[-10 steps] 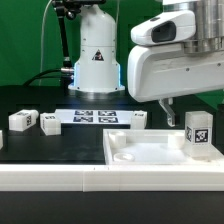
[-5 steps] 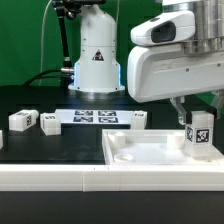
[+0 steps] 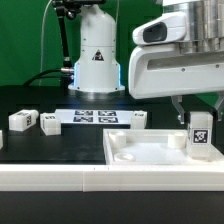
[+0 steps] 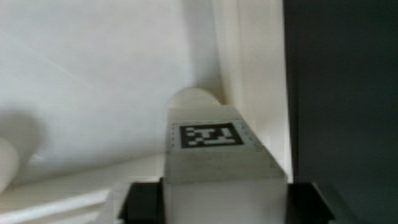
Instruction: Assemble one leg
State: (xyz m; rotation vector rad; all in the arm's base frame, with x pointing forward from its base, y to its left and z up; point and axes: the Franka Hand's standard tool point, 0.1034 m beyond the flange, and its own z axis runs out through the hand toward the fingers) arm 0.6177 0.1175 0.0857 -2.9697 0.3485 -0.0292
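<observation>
The leg (image 3: 200, 134), a small white post with a square tag, stands upright in the corner of the large white tray-like piece (image 3: 135, 152) at the exterior view's right. My gripper (image 3: 200, 118) is down over it, with a finger on each side of its upper part. In the wrist view the leg (image 4: 215, 150) fills the gap between the two black fingertips (image 4: 146, 204), and the gripper (image 4: 226, 205) is shut on it. The leg's foot rests against the tray's raised rim (image 4: 249, 60).
Three more white legs lie on the black table: two at the exterior view's left (image 3: 22, 120) (image 3: 50, 122) and one near the middle (image 3: 137, 119). The marker board (image 3: 95, 116) lies behind them, in front of the arm's base (image 3: 97, 60).
My gripper has closed on the leg's top. The leg has shifted only slightly. The other legs have not moved.
</observation>
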